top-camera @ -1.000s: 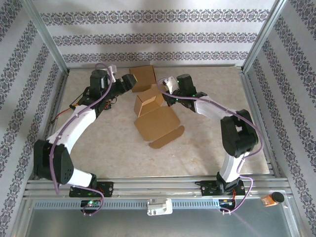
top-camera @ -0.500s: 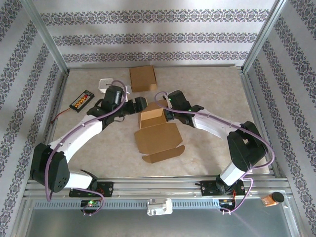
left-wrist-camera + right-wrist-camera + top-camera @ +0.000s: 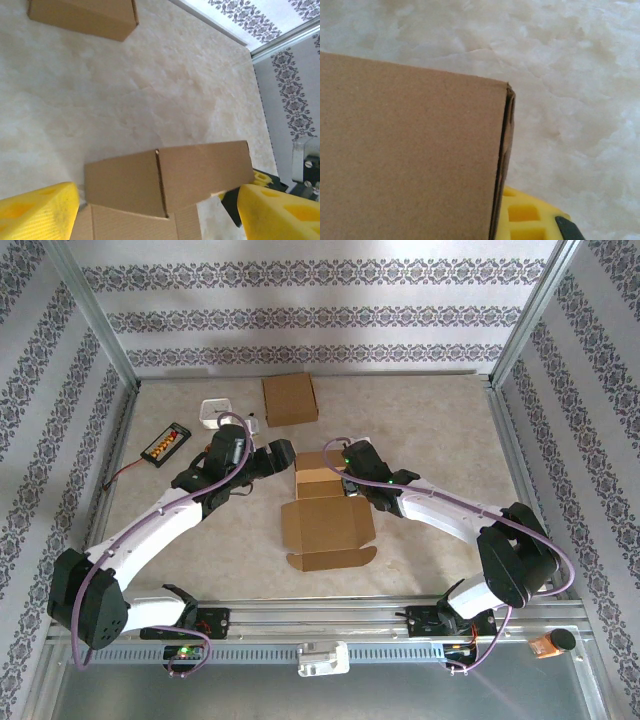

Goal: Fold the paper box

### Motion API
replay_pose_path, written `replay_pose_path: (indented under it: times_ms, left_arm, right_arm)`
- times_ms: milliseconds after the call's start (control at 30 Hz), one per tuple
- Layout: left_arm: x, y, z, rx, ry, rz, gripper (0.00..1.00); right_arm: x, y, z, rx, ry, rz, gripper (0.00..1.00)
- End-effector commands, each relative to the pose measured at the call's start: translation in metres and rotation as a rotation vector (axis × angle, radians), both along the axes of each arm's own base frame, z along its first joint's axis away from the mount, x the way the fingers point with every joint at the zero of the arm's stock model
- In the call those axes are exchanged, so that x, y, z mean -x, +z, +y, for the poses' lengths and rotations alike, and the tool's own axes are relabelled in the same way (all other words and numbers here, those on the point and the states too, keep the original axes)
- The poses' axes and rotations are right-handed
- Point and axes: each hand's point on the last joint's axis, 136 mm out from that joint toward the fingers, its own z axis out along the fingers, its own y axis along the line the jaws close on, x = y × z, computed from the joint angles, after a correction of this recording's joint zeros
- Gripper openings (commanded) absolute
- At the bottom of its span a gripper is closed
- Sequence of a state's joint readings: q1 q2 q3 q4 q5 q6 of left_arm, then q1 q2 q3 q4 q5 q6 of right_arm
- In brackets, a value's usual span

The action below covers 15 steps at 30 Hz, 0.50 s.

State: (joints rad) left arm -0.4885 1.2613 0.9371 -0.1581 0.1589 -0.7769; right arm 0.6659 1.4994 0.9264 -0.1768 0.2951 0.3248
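Observation:
The brown paper box (image 3: pixel 327 525) lies open on the table, its lid flap toward the near edge and its back walls (image 3: pixel 318 472) raised. My left gripper (image 3: pixel 285 458) is at the box's left back corner. In the left wrist view it (image 3: pixel 157 194) stands open, yellow fingers (image 3: pixel 37 212) wide on either side of a raised wall (image 3: pixel 165 172). My right gripper (image 3: pixel 343 472) is at the right back corner. In the right wrist view it (image 3: pixel 501 202) is shut on the box's side wall (image 3: pixel 405 155), with one yellow finger (image 3: pixel 527 217) showing beside the cardboard edge.
A second, closed brown box (image 3: pixel 290 398) sits at the back, also seen from the left wrist as a closed box (image 3: pixel 82 17). A white tray (image 3: pixel 217 410) and a black battery holder (image 3: pixel 166 443) lie at the back left. Metal rails (image 3: pixel 500 440) frame the table.
Both arms have swung toward the near edge with the box, which has come down from a tilt to lie flat. The left gripper left the back box for the left back corner.

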Motion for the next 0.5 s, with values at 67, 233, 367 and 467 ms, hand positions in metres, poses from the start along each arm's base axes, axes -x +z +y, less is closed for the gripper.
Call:
replay_pose_path:
  times_ms: [67,233,367,467]
  left_arm:
    - [-0.001,0.001,-0.025,0.017,0.035,-0.023,0.81]
    - [-0.007,-0.021,-0.039,0.013,0.025,0.039,0.82]
    - [-0.015,-0.033,-0.042,0.007,0.046,0.043,0.82]
    - [-0.021,-0.032,-0.045,0.022,0.048,0.019,0.82]
  right_arm:
    - [0.003,-0.002,-0.004,-0.013,-0.044,-0.004,0.01]
    - [0.003,-0.003,-0.003,-0.014,-0.039,-0.002,0.01]
    - [0.004,-0.002,0.001,-0.018,-0.023,-0.003,0.01]
    - [0.005,-0.003,0.004,-0.024,-0.006,0.002,0.01]
